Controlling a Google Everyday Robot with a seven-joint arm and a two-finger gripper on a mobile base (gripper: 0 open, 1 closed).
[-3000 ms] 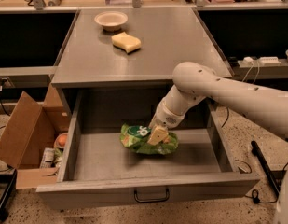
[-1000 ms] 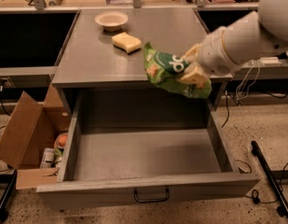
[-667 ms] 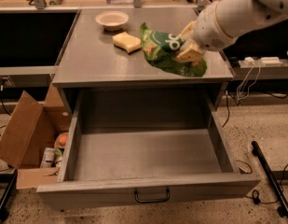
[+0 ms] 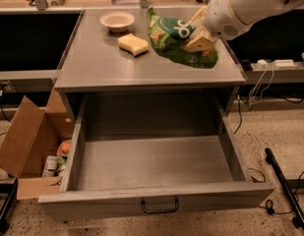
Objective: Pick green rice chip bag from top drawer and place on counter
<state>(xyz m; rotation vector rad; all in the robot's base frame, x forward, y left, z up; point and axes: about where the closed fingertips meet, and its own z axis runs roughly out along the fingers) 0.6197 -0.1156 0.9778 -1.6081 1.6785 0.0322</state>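
The green rice chip bag (image 4: 173, 39) hangs crumpled over the right half of the grey counter (image 4: 102, 65), right of the sponge. My gripper (image 4: 199, 37) is shut on the bag's right part, with tan fingers (image 4: 198, 44) pinching it from above the counter's right side. The white arm reaches in from the upper right. Whether the bag's lower edge touches the counter I cannot tell. The top drawer (image 4: 151, 161) stands pulled fully open below, with nothing in it; its black wire handle (image 4: 160, 206) shows on the front panel.
A pale yellow sponge (image 4: 133, 44) and a small white bowl (image 4: 117, 20) sit on the counter's back middle. An open cardboard box (image 4: 28, 146) with cans stands on the floor at left. Cables and a power strip (image 4: 274, 63) lie at right.
The bag has been lifted out of the drawer, which now holds nothing. The gripper has carried it up and back over the counter, to the right of the sponge.
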